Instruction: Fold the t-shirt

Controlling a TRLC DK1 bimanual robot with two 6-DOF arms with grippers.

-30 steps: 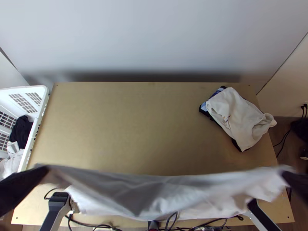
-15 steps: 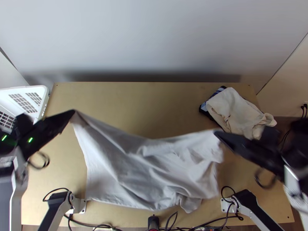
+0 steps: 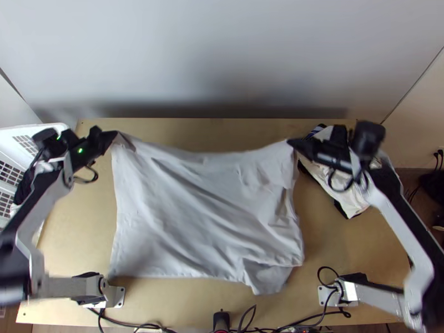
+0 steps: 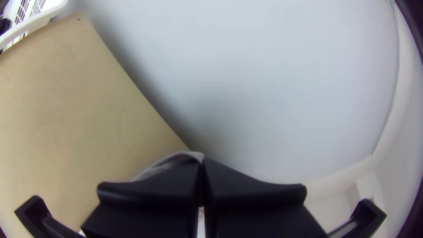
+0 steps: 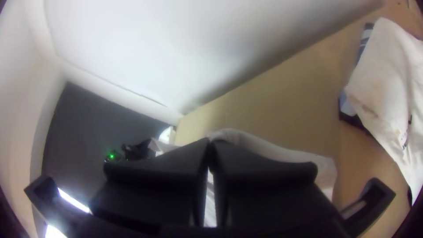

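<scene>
The light grey t-shirt hangs stretched between both grippers in the top view, its lower part lying wide toward the table's near edge, with a flap sticking out at the near right. My left gripper is shut on its far left corner, and my right gripper is shut on its far right corner. In the left wrist view the left gripper has a bit of cloth at its tips. The right wrist view has the right gripper pinching the shirt's edge.
At the table's far right lies a pile of clothes, a cream one over a dark and blue one, partly under the right arm. A white basket with clothes stands at the left. Cables run along the near edge.
Both grippers have moved up the picture toward the table's far edge, drawing the t-shirt along. The cloth has spread out from a bunched strip near the arms' bases.
</scene>
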